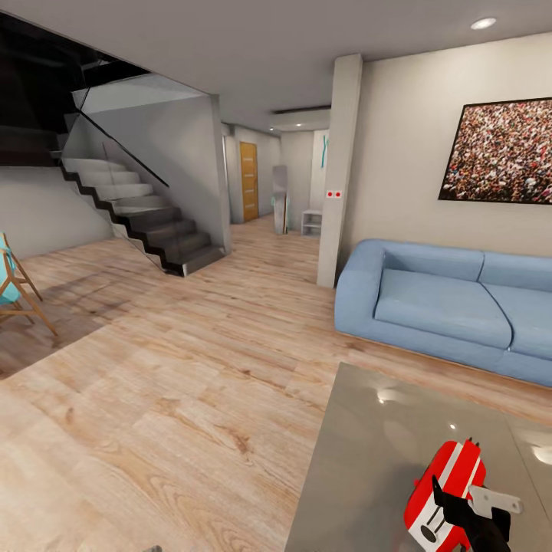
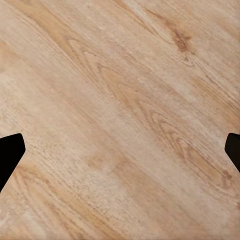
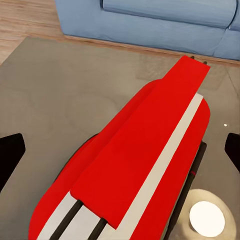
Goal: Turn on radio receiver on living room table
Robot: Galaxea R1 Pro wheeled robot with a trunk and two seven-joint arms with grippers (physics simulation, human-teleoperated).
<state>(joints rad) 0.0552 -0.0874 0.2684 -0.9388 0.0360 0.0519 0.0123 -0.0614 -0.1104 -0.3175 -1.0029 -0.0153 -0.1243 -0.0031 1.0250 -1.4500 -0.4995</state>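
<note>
The red radio receiver (image 1: 445, 494) lies on the glossy grey table (image 1: 360, 460)

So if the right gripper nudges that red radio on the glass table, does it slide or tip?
Probably slides: the radio receiver looks like a rigid shell lying on the glossy table. Tipping seems unlikely, as it lies low. The open right gripper hangs above it, fingers apart.
</note>
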